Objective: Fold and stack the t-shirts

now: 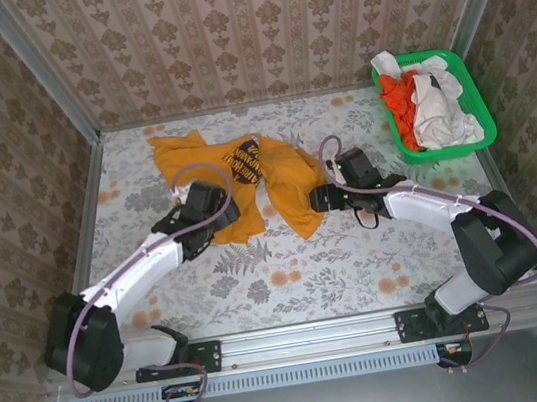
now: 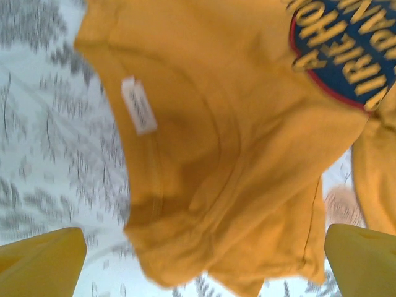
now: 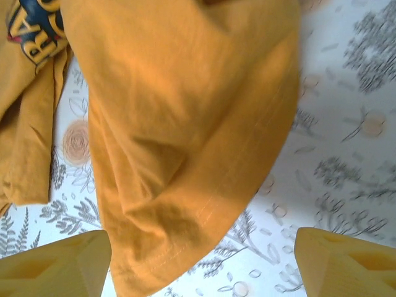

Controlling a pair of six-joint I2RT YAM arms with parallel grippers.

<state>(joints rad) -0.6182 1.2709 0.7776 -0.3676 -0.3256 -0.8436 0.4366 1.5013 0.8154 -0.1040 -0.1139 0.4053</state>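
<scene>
Mustard t-shirt (image 1: 286, 183) crumpled, unfolded on tabletop (image 1: 261, 283); left pincer (image 1: 224, 213) and right pincer (image 1: 320, 198) released over it; other t-shirts (image 1: 426, 102) in basket (image 1: 469, 80), none stacked.

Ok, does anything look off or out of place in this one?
The mustard-orange t-shirt lies crumpled and twisted on the table, its chest print caught in a fold. In the green basket, a red-orange shirt is heaped with others, and a white shirt pokes over the far corner.

Near tabletop (image 1: 290, 279) open; mustard shirt (image 1: 291, 182) mid-table; green basket (image 1: 475, 94) blocks far-right corner.
</scene>
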